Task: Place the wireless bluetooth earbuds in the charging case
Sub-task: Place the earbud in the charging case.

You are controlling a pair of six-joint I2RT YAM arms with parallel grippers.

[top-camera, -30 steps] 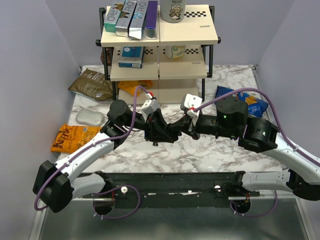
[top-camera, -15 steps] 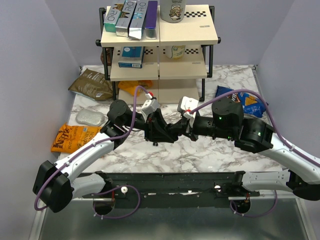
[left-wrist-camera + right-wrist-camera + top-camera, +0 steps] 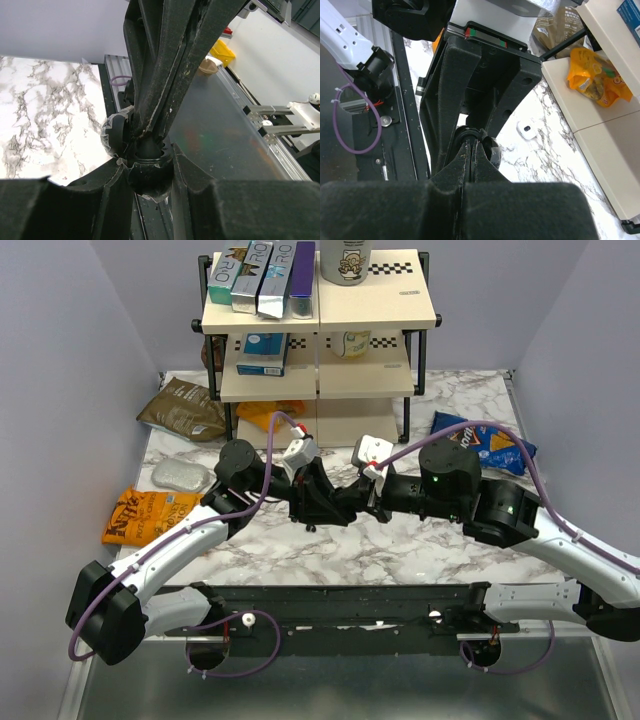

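My left gripper (image 3: 318, 502) is shut on the charging case (image 3: 150, 182), a black round pod with its lid (image 3: 114, 137) hinged open to the left. It holds the case above the marble table (image 3: 400, 550). My right gripper (image 3: 352, 502) is shut, and its joined tips (image 3: 472, 145) press down into the case's opening (image 3: 465, 132). A small dark rounded shape (image 3: 150, 149), apparently one of the earbuds, sits in the case right under those tips. In the top view both grippers meet mid-table and hide the case.
A three-tier shelf rack (image 3: 320, 330) with boxes stands at the back. Snack bags lie around: orange (image 3: 150, 512), brown (image 3: 183, 408), blue (image 3: 490, 445), plus a silver pouch (image 3: 180, 475). A small white object (image 3: 526, 129) lies on the marble near the rack.
My right arm has shifted a little to the left, bringing its shut tips closer in against the case. The left arm and both jaws stay as they were.
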